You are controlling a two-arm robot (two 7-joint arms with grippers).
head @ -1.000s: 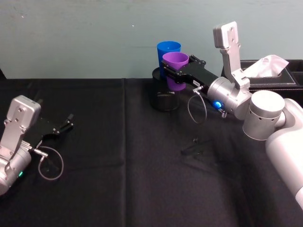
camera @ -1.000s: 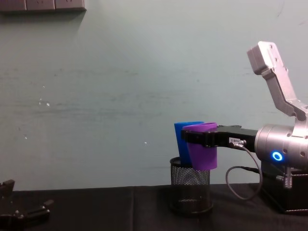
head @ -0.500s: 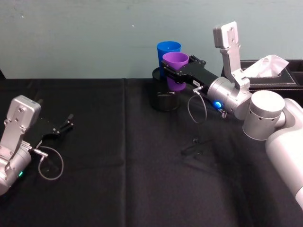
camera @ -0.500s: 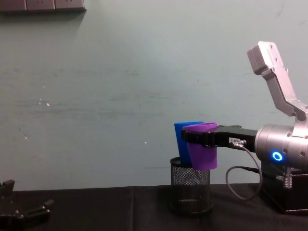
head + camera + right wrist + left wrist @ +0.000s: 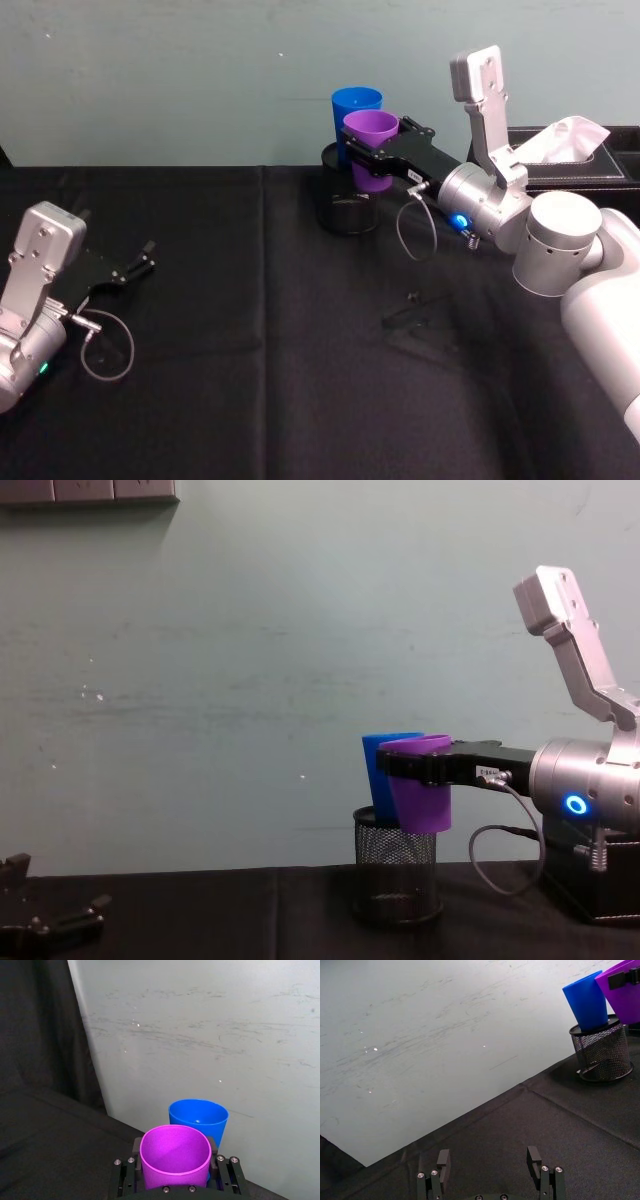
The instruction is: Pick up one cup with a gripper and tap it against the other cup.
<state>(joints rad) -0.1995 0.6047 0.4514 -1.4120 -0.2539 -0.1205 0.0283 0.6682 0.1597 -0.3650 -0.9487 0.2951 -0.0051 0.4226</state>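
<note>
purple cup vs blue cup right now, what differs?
Purple cup is clamped in the right gripper, off the table; blue cup stands on the mesh pen holder. Purple cup sits nearer the robot, blue cup nearer the wall. Both are smooth tapered tumblers, mouths up, similar size. Left gripper lies idle, open, at far left.

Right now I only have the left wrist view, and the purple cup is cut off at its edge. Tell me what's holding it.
Observer: The right gripper is shut on the purple cup, clamping it from both sides just below the rim and holding it off the table.
Operator: Give me its place against the blue cup.
Observer: In the head view it sits on the robot's side of the blue cup and slightly right, with the rims about level. I can't tell whether they touch.
</note>
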